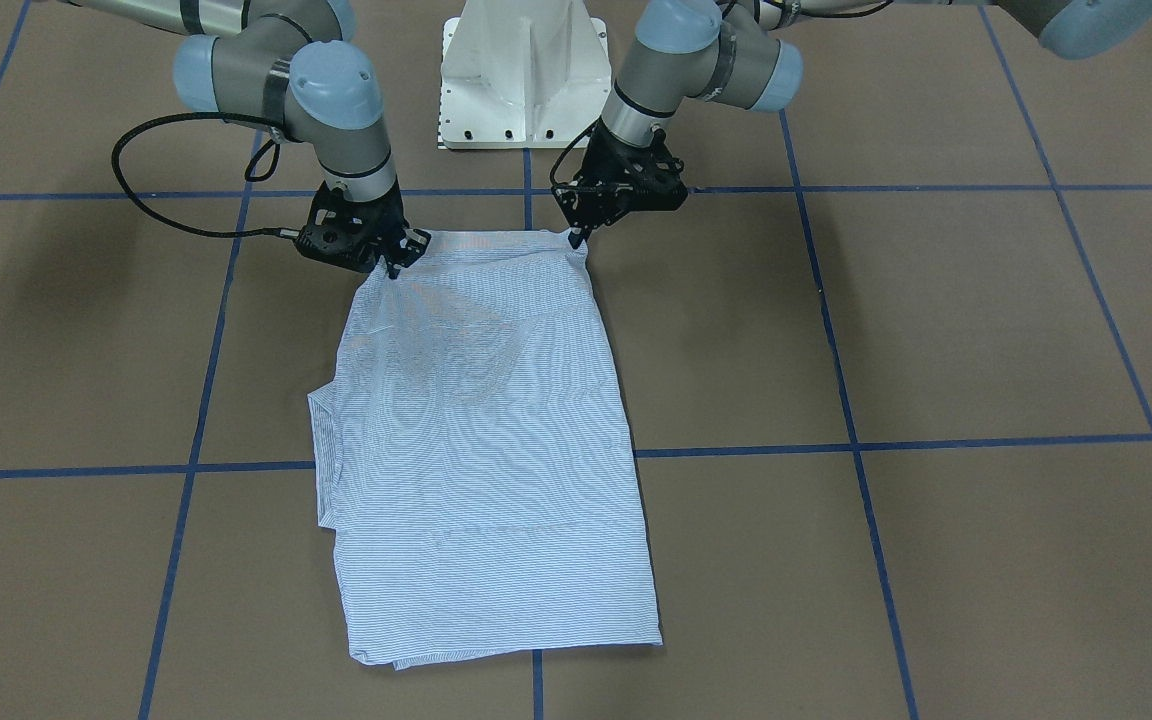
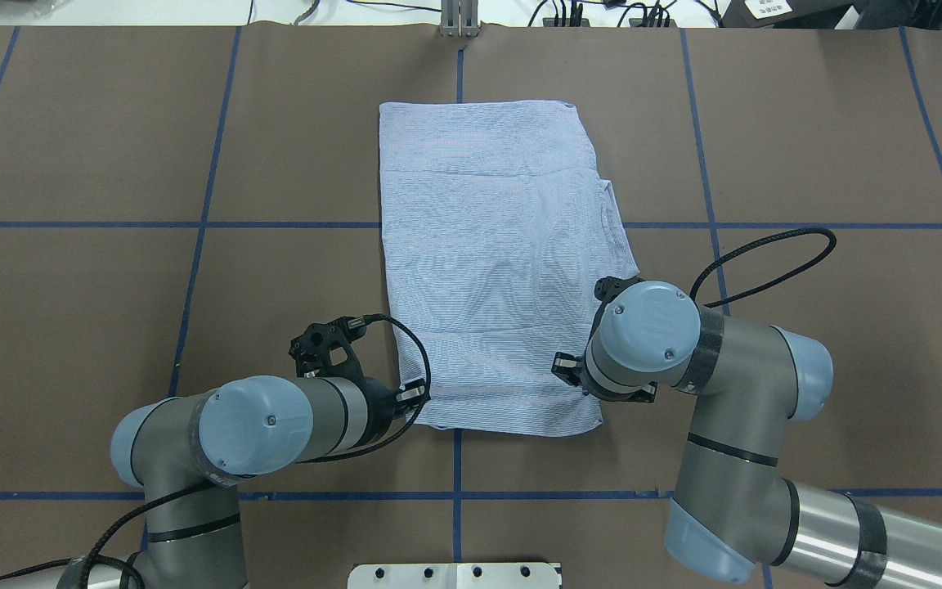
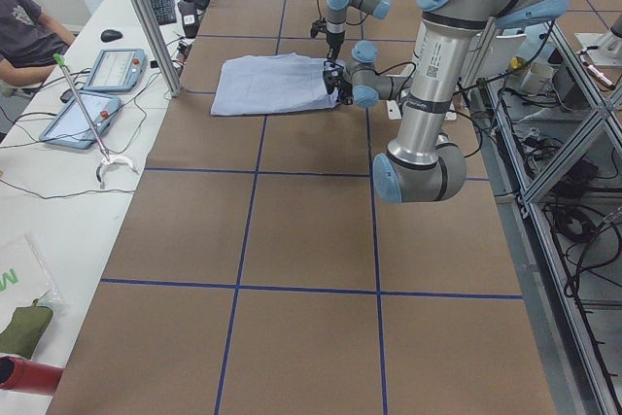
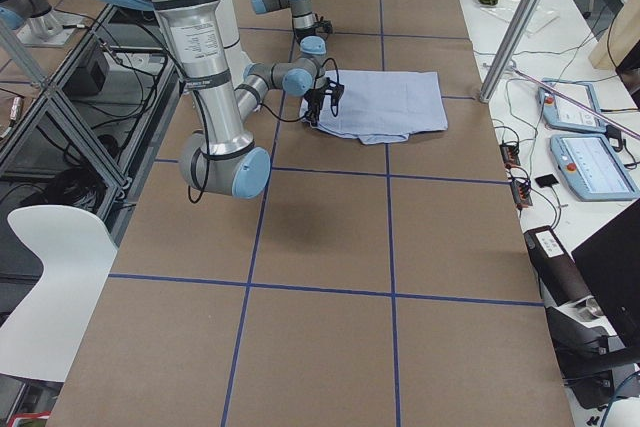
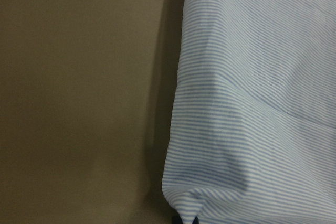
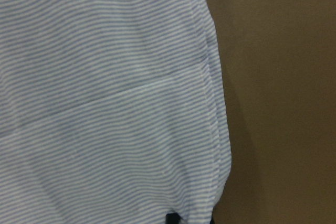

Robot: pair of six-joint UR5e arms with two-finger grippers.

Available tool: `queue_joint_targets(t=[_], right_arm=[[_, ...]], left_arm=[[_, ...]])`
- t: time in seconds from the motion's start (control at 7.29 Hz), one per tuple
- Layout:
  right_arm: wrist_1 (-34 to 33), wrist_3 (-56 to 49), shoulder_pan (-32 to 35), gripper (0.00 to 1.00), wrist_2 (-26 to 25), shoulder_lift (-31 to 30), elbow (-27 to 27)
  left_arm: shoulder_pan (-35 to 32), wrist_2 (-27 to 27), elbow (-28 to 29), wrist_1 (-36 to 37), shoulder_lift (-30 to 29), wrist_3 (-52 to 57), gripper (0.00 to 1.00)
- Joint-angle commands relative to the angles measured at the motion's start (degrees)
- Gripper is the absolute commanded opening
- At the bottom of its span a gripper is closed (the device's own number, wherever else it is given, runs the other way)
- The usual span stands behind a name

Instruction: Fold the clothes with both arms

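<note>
I find the shirt (image 1: 486,430), a long folded panel, lying mid-table (image 1: 936,330) and reaching toward the far edge, with the left gripper (image 1: 576,238) pinching a robot-side corner and the right gripper still closing on the other; such shallow bites may slip on lifting, skewing the fold.
</note>
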Motion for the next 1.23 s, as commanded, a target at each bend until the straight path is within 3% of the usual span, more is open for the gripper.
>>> queue_joint_targets(t=[0.0,0.41,0.69,1.1], right_arm=[[-0.36,0.39,0.51,0.0,-0.1,0.16,2.72],[0.07,0.57,0.78,0.0,2.43,0.24,5.11],[-0.1,0.48,0.86,0.0,5.78,-0.63,9.58],[-0.45,0.22,1.48,0.0,15.16,-3.87,19.76]], left_arm=[[-0.44,-0.09,-0.17,0.0,-0.09,0.0,0.0],[-0.61,-1.74,-4.45,0.35,0.0,0.09,0.0],[-0.62,-6.13,-13.82,11.27,0.53,0.44,0.0],[0.17,-6.59,-24.48,24.22,0.26,0.35,0.0]])
